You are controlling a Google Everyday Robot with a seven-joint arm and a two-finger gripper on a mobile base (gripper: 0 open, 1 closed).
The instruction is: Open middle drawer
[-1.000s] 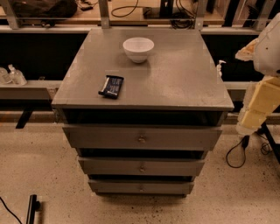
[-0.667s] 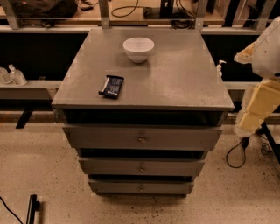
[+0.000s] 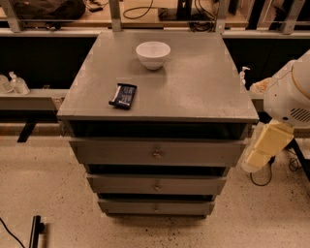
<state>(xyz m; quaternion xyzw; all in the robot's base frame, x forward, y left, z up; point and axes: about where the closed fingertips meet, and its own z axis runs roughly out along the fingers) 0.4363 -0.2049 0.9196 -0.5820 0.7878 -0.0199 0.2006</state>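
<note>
I read this as a robotics lab: loose cables (image 3: 140, 11) on the bench (image 3: 63, 22) at 12 o'clock, metal posts (image 3: 115, 14) beside them, speckled floor (image 3: 38, 193) at 6. My gripper (image 3: 259, 154) hangs at 3 o'clock.

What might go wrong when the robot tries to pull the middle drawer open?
1. The middle drawer looks like the top drawer and bottom drawer, so the hand, off to the right of the cabinet, might go for the wrong one.
2. Its knob is small and round, so the hand might slip off.
3. Swinging in, the arm might bump the cabinet's corner and rattle the white bowl.
</note>
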